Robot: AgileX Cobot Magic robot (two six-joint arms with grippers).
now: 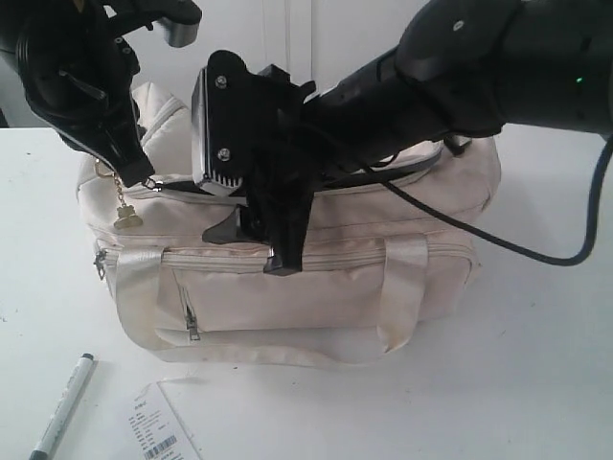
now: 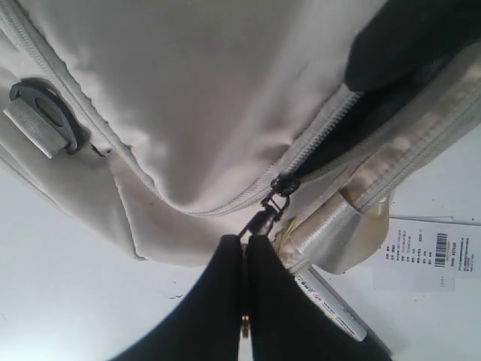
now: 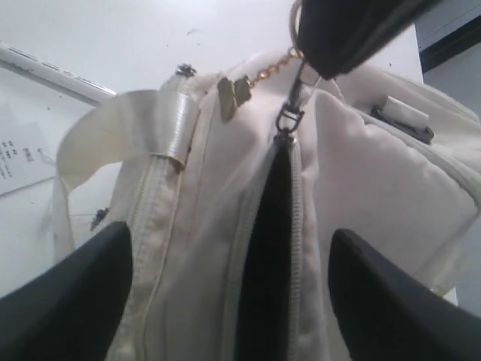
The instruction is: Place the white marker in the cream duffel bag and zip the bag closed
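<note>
— Where's the white marker (image 1: 62, 407)?
— On the table (image 1: 536, 364), just in front of the cream duffel bag (image 1: 287, 287), outside it.
— Grippers?
— The left gripper (image 2: 246, 252) pinches the zipper pull (image 2: 264, 218). The right gripper (image 3: 229, 233) gapes wide, empty, over the unzipped top.

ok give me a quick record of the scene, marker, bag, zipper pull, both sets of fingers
white marker: lying on the table in front of the bag, not in it
cream duffel bag: upright on the table, top unzipped
zipper pull: pinched by the left fingers
right fingers: spread wide over the bag's open top, holding nothing
paper tag: flat on the table beside the marker
</note>
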